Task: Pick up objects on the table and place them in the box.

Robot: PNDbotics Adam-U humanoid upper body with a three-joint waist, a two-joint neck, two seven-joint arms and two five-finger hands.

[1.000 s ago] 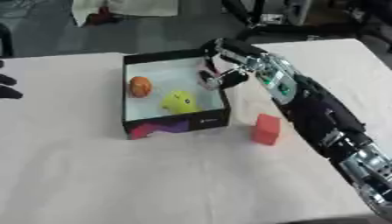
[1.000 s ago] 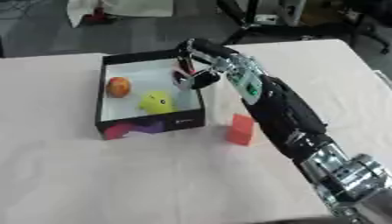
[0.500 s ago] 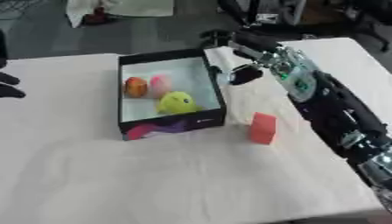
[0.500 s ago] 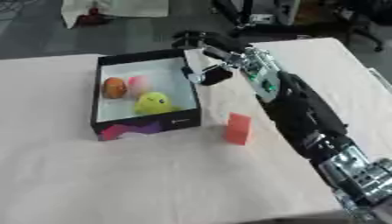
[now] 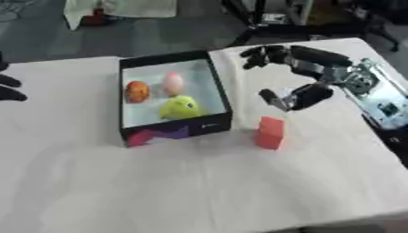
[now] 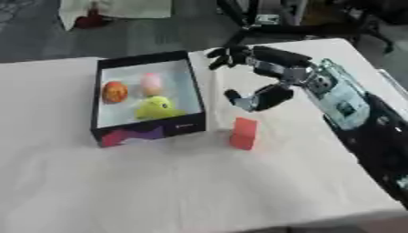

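A pink object [image 5: 173,83] now lies in the box [image 5: 215,91] between the orange ball [image 5: 137,91] and the yellow toy [image 5: 181,108], where a second ago there were only those two; the right robot hand [image 5: 296,73] has drawn back right of the box, so that drop looks finished. It hangs over the tabletop [image 5: 199,182] with fingers spread wide, holding nothing as far as the blur allows, just far of the red block [image 5: 270,132], likely next. The left robot hand [image 5: 9,88] shows only as dark fingers at the left edge, grip unreadable.
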